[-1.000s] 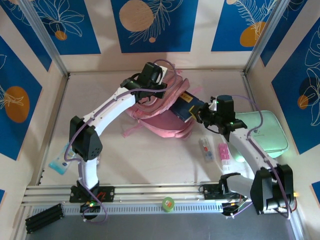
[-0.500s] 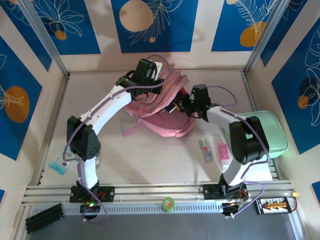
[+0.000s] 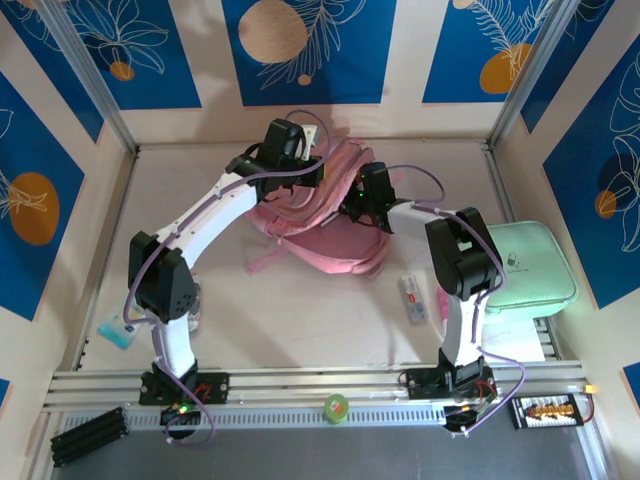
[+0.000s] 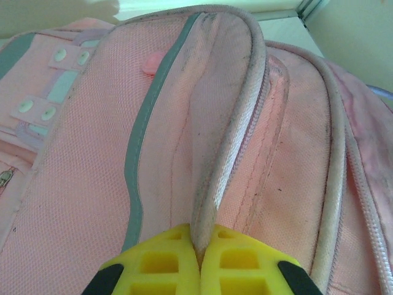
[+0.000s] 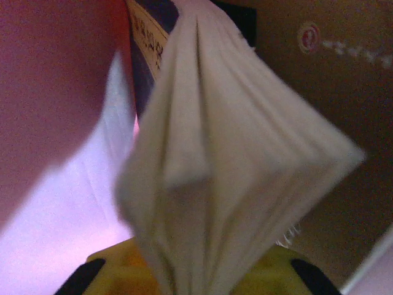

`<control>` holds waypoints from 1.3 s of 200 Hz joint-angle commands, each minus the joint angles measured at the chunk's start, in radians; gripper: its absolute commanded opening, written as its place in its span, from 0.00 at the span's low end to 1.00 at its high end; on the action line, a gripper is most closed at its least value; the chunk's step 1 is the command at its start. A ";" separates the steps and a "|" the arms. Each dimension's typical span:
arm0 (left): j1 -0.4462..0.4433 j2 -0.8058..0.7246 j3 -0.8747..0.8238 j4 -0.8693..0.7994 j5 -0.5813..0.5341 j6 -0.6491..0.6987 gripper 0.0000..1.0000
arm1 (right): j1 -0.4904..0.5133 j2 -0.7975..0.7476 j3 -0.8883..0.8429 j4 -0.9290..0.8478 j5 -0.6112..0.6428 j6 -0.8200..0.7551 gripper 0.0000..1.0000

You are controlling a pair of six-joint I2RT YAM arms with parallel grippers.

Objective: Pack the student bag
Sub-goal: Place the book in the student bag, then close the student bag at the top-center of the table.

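Observation:
The pink student bag (image 3: pixel 320 232) lies at the back middle of the table. My left gripper (image 3: pixel 312 165) is at its top, shut on the raised zip edge (image 4: pixel 228 138) of a pocket; the yellow fingers (image 4: pixel 163 264) pinch that piping in the left wrist view (image 4: pixel 199 249). My right gripper (image 3: pixel 356 205) reaches into the bag's opening from the right. In the right wrist view it (image 5: pixel 190 286) is shut on the pale fanned pages (image 5: pixel 227 160) of a dark blue book (image 5: pixel 147 43), with pink lining (image 5: pixel 61 203) on the left.
A mint-green case (image 3: pixel 525 265) lies at the right wall, with white paper (image 3: pixel 530 340) in front of it. A small white box (image 3: pixel 411 297) sits beside the right arm. A light-blue packet (image 3: pixel 118 328) lies near the left arm's base, and a green roll (image 3: pixel 336 407) rests on the front rail.
My right gripper has travelled left from beside the green case, carrying the blue book into the bag's opening. My left gripper has barely moved, still holding the zip edge.

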 commanded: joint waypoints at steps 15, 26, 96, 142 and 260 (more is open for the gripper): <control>0.023 -0.087 0.007 0.131 0.056 -0.054 0.00 | 0.009 -0.086 -0.050 -0.060 0.083 -0.017 0.43; 0.023 -0.090 -0.007 0.144 0.065 -0.049 0.00 | 0.001 -0.137 -0.086 -0.070 0.094 -0.038 0.51; 0.027 -0.038 -0.045 0.182 0.118 -0.054 0.00 | -0.078 -0.541 -0.436 -0.244 0.221 -0.012 0.58; 0.032 -0.017 -0.133 0.235 0.285 -0.050 0.48 | -0.068 -0.820 -0.461 -0.518 0.434 -0.137 0.66; 0.389 -0.262 -0.854 0.446 0.259 -0.496 0.80 | 0.118 -0.701 -0.318 -0.697 0.502 -0.219 0.82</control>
